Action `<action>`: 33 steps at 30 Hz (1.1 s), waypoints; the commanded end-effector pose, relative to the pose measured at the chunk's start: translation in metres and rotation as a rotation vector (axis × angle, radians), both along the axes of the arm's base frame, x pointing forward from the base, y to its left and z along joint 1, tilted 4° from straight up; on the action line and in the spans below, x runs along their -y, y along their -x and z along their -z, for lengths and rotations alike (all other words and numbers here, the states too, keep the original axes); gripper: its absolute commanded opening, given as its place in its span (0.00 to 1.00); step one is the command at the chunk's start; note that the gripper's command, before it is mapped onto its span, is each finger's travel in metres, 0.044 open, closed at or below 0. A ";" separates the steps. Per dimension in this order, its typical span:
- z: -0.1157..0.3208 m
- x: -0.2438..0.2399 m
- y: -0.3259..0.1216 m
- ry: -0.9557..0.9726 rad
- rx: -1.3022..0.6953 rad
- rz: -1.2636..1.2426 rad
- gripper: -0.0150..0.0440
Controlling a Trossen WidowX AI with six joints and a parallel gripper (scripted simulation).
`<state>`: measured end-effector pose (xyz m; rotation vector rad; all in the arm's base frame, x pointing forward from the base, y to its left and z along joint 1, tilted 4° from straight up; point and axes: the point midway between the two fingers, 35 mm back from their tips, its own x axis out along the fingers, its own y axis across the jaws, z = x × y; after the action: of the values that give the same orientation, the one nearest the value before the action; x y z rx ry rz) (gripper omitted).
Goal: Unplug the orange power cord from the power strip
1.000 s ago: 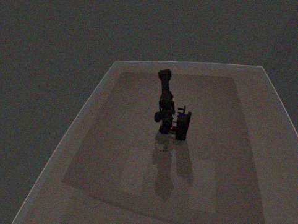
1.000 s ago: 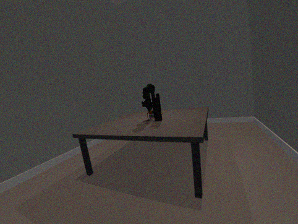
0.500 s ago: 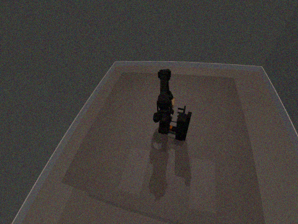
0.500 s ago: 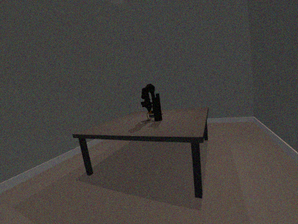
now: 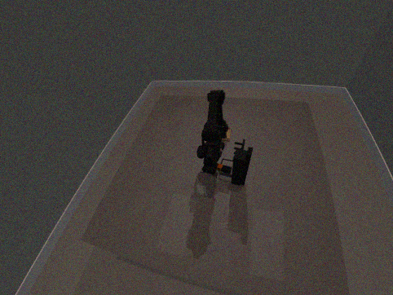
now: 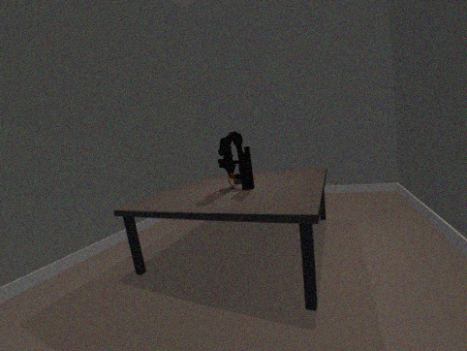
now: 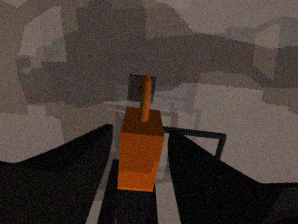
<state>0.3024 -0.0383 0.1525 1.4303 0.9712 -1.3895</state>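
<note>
Arm (image 5: 213, 134) is bent down over the middle of the bench (image 6: 271, 196), with the gripper (image 7: 141, 183) straddling the orange plug (image 7: 140, 151). The jaws are part open, with bright strips of bench showing on both sides of the plug, so nothing is clamped. The plug lies just beside the dark power strip (image 5: 241, 165), which stands on edge near the bench centre; a short orange cord (image 7: 145, 100) runs from the plug away from the wrist camera.

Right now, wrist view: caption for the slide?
Orange plug sits between the opened claw fingers, gaps visible on both sides.
</note>
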 end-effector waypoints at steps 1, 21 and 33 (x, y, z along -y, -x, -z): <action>0.000 0.001 0.000 0.005 0.004 0.006 0.70; -0.014 0.057 0.019 0.011 0.002 0.007 1.00; -0.014 0.057 0.019 0.011 0.002 0.007 1.00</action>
<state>0.2836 -0.0962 0.1662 1.4270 0.9516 -1.4009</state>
